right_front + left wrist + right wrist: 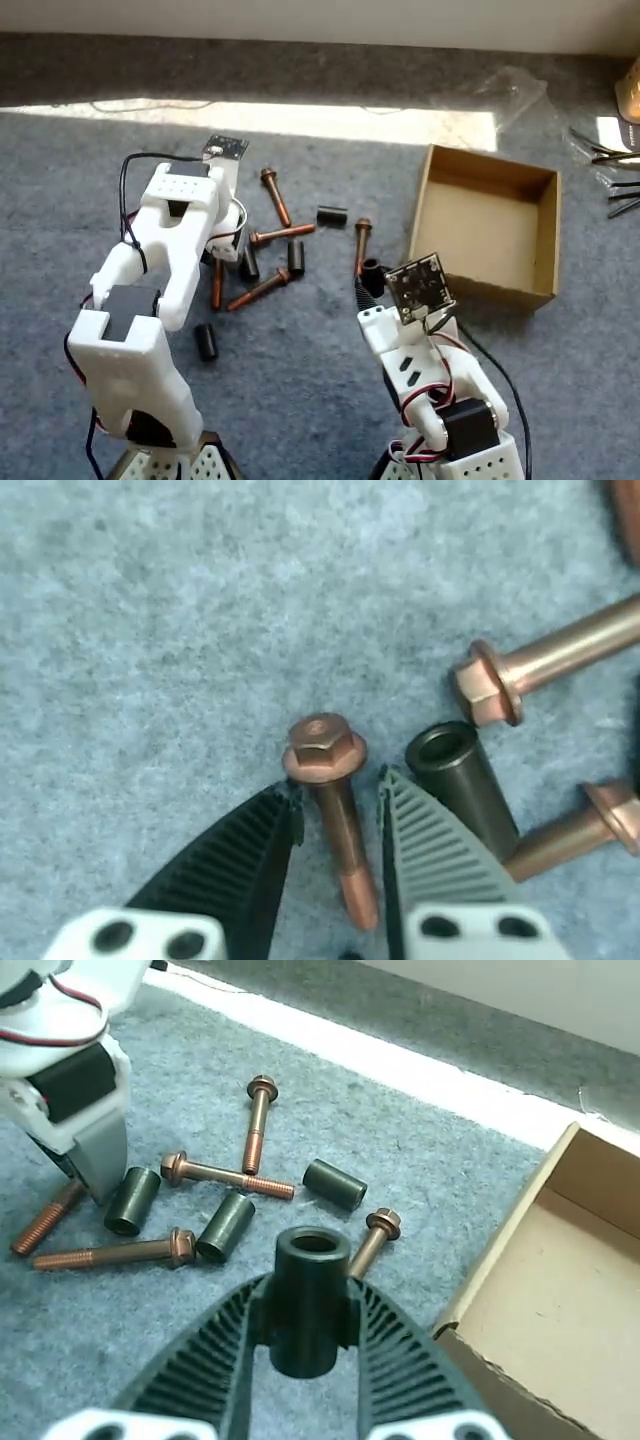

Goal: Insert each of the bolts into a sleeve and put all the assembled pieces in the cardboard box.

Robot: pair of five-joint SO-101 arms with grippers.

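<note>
My left gripper [338, 790] is down at the carpet, open, its fingers either side of a copper bolt [335, 795] that lies between them with a gap on each side. A black sleeve [462, 780] lies just beside one finger. In the high view this gripper [222, 258] sits among the scattered bolts and sleeves. My right gripper [308, 1290] is shut on a black sleeve [310, 1300], held upright with its hole facing up. From above, that gripper [372, 278] hovers just left of the cardboard box [490, 230], which is open and has nothing in it.
Several loose copper bolts [282, 233] and black sleeves [331, 215] lie between the arms; one sleeve [205, 341] sits by the left arm's base. A bolt [372, 1240] lies just beyond the held sleeve. Plastic wrap and dark ties lie at the far right.
</note>
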